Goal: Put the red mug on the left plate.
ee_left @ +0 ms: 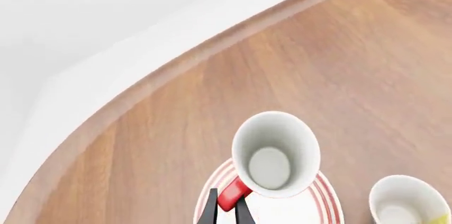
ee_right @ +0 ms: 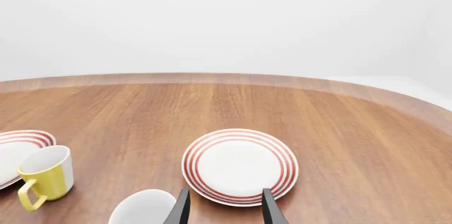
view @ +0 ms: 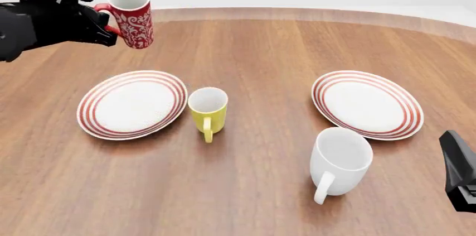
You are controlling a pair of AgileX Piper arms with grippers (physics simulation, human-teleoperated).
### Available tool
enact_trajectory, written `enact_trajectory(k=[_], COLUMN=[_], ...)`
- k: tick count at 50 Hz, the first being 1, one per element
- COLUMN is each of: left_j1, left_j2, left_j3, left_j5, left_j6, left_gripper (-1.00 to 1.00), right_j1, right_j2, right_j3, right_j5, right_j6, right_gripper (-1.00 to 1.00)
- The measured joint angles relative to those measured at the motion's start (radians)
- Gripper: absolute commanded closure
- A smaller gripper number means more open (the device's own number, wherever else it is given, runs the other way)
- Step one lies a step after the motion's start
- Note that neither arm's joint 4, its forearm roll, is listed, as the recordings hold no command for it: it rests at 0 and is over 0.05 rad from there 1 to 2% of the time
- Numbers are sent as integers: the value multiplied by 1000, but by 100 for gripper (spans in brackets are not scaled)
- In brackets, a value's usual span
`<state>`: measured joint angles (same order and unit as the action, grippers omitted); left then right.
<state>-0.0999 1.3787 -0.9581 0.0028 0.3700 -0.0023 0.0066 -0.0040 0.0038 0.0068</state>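
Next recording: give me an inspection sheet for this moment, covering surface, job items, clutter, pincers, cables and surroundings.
Surface: round wooden table, no spills or marks seen.
Job's things: red mug held in the air by its handle, upright, above and behind the left plate; plate bare.
Clutter: yellow mug upright just right of the left plate; white mug in front of the right plate, which is bare.
Pincers: left pincer shut on the red mug's handle; right pincer open, holding nothing, low at the near right.
Cables: nothing seen.
Surroundings: plain white backdrop, nothing else seen.
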Motion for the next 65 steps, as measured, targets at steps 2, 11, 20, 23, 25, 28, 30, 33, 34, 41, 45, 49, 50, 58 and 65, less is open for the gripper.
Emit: enact_trajectory(k=[2, 11, 20, 23, 25, 28, 30, 33, 34, 41, 45, 49, 50, 58, 65], left_j1=[12, 53, 72, 76, 79, 83, 86, 91, 92, 96, 96, 97, 97, 100, 110], left_j2=[14, 73, 116, 129, 137, 148, 155, 166, 170, 196, 209, 220, 222, 246, 267], left_j3=[3, 28, 66, 79, 88, 100, 109, 125, 130, 169, 190, 210, 214, 249, 268], left_j5=[-11, -66, -120, -137, -148, -164, -176, -194, -201, -249, -274, -296, -301, -348, -381], left_j6=[-7, -42, -78, -89, -95, -102, -107, -114, -117, -132, -139, -145, -147, -153, -155], left_gripper=[100, 100, 100, 100, 100, 100, 100, 100, 100, 100, 100, 100, 100, 100, 100], right_j1=[0, 0, 0, 0, 0, 0, 0, 0, 0, 0, 0, 0, 0, 0, 0], right_j2=[0, 0, 0, 0, 0, 0, 0, 0, 0, 0, 0, 0, 0, 0, 0], right_j3=[0, 0, 0, 0, 0, 0, 0, 0, 0, 0, 0, 0, 0, 0, 0], right_j5=[0, 0, 0, 0, 0, 0, 0, 0, 0, 0, 0, 0, 0, 0, 0], right_j6=[0, 0, 0, 0, 0, 0, 0, 0, 0, 0, 0, 0, 0, 0, 0], right_gripper=[-100, -100, -100, -100, -100, -100, -100, -100, -100, -100, -100, -100, -100, -100, -100])
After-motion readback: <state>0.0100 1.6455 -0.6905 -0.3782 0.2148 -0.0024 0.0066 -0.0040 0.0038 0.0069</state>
